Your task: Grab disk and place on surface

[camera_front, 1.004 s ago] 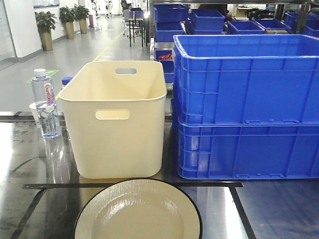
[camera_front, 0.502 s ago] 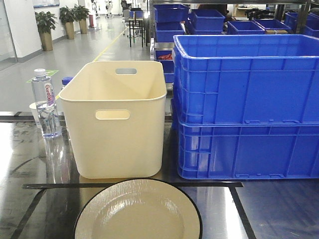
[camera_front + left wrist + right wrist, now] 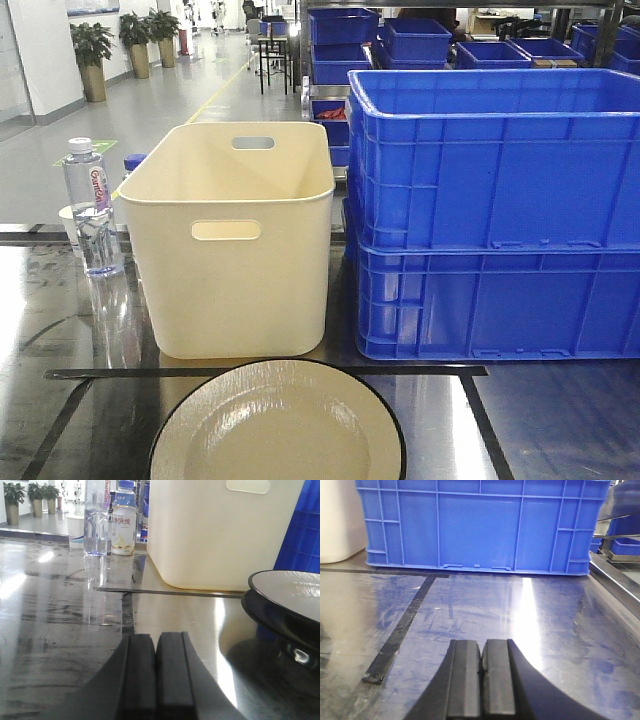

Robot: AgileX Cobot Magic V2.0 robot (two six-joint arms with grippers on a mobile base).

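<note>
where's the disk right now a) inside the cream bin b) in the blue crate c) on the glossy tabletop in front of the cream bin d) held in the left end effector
c, the disk lies on the tabletop just in front of the cream bin, with no end effector on it.

Grey glossy floor (image 3: 160, 110), potted plants (image 3: 92, 45), white wall (image 3: 45, 55)

The small milky-white bottle (image 3: 123, 519) — far beyond the left end effector (image 3: 156, 677), up and a little left of it — carries red Chinese characters reading "快线". Just left of that, the clear water bottle (image 3: 96, 517) shows red lettering on its label — too partial to read.
</note>
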